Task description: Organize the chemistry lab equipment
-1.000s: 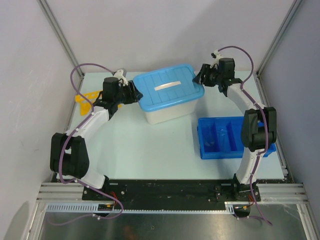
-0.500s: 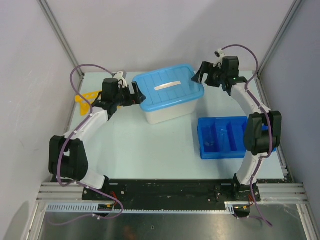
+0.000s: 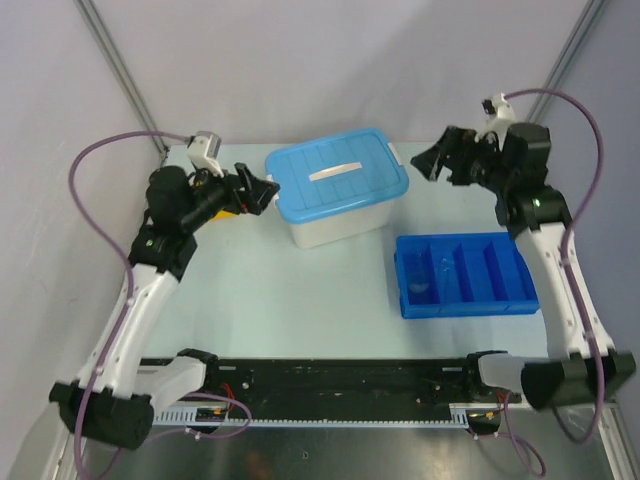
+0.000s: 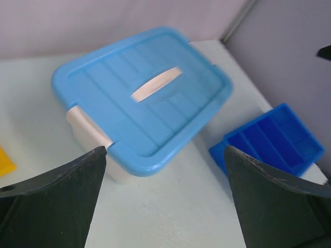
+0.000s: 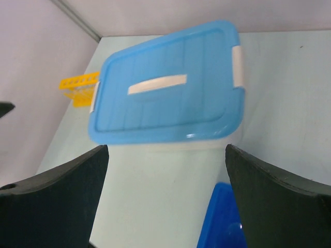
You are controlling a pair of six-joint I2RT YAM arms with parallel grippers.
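Our left gripper (image 3: 258, 195) hangs just left of the tub (image 3: 335, 225), jaws wide apart with nothing between them. The left wrist view shows the tub, the blue tray and a corner of the yellow rack past the two dark fingers (image 4: 51, 201). Our right gripper (image 3: 432, 160) hangs just right of the tub's far corner, also spread wide and empty.

Between the two grippers the tub stands with its blue lid (image 3: 345, 165) seated flat and the white side clips down, as far as we can make out. The yellow rack (image 5: 78, 83) stands on the table (image 3: 290, 290) to the left of the tub, apart from it and close to the wall. The tray (image 3: 462, 303) lies to the near right of the tub. Its compartment nearest the tub holds a pale bit (image 3: 421, 285) that is too small for us to identify, and the other compartments look bare.

We see no other small items in any view. We judge that they may be shut inside the tub, but we cannot tell through the lid. If so, most of the sorting is done. What seems left is the rack, and perhaps the pale bit in the tray.
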